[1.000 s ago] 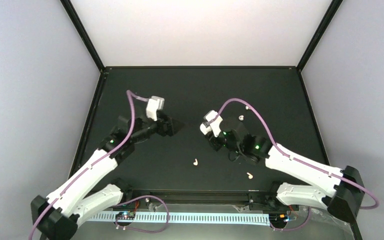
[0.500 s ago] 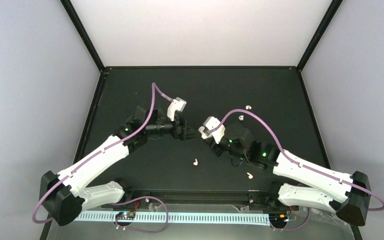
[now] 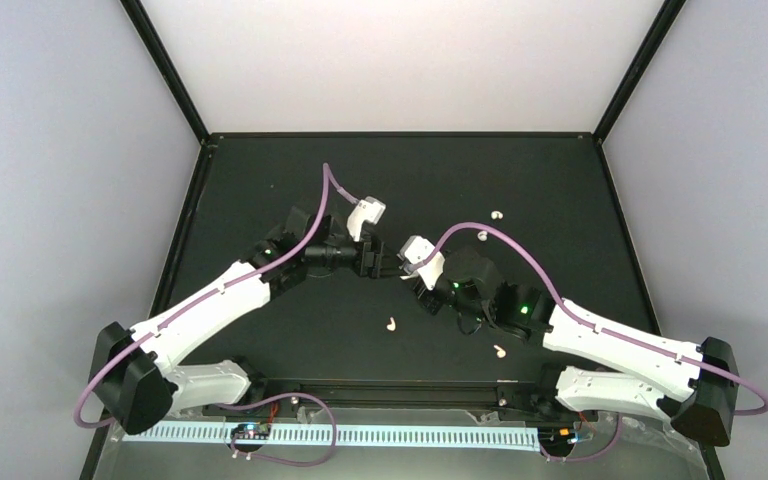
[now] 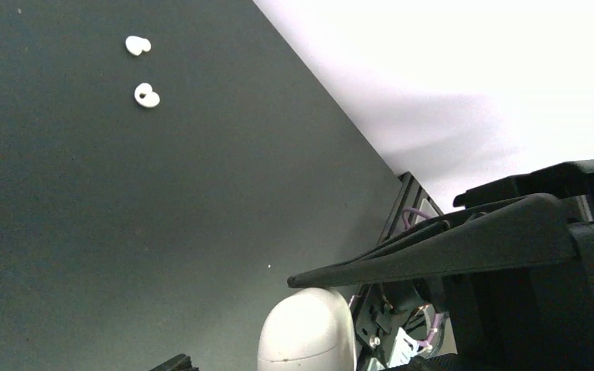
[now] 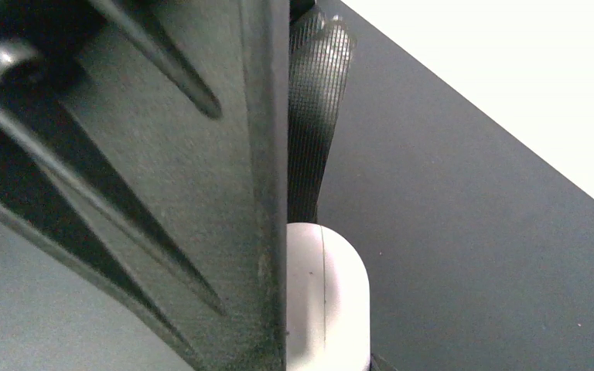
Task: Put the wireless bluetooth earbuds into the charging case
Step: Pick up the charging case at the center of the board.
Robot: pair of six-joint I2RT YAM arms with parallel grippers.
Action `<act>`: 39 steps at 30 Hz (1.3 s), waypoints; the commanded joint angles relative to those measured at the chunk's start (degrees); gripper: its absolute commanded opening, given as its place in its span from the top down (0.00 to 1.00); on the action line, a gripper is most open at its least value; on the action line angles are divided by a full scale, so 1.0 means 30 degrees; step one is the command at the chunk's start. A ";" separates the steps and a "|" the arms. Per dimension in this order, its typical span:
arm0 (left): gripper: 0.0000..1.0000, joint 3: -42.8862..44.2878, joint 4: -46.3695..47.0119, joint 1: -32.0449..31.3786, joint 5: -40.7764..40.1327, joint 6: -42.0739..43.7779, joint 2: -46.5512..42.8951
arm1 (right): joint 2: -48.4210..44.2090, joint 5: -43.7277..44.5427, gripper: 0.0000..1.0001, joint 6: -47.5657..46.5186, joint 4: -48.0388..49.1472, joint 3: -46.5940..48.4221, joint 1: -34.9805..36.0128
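right gripper (image 3: pixel 412 282) clamped on charging case (image 5: pixel 325 301) at table (image 3: pixel 290 180) centre; left gripper (image 3: pixel 380 268) part-open round its end, contact unclear; earbuds (image 4: pixel 147 95) loose beyond; we judge case light, glossy, slippery: pinch flat sides

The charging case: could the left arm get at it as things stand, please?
Probably yes: the charging case, held by the right gripper, lies between the open fingers of the left gripper with nothing in between.

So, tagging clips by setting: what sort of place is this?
Probably a lab test cell: a matte black tabletop, plain pale enclosure walls, and two white jointed robot arms.
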 commanded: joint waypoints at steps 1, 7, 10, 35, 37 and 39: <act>0.29 0.0469 -0.0359 -0.0259 0.0515 -0.0401 0.0429 | -0.0002 0.0470 0.63 -0.0323 0.0821 0.0569 0.0171; 0.39 0.0034 0.0288 -0.0398 0.0962 -0.0971 0.0623 | 0.0159 0.0453 0.63 -0.0318 0.0986 0.0657 0.0215; 0.43 -0.0013 0.0403 -0.0430 0.1162 -0.1077 0.0644 | 0.0262 0.0496 0.63 -0.0362 0.1044 0.0682 0.0239; 0.78 -0.1007 0.1043 -0.0643 0.1834 -0.1539 0.0518 | 0.0535 0.0662 0.61 -0.0270 0.1490 0.0687 0.0237; 0.82 -0.1002 0.1122 -0.0622 0.1801 -0.1542 0.0472 | 0.0523 0.0588 0.59 -0.0235 0.1489 0.0727 0.0244; 0.86 -0.0990 0.1219 -0.0627 0.1725 -0.1610 0.0417 | 0.0504 0.0482 0.54 -0.0153 0.1390 0.0783 0.0244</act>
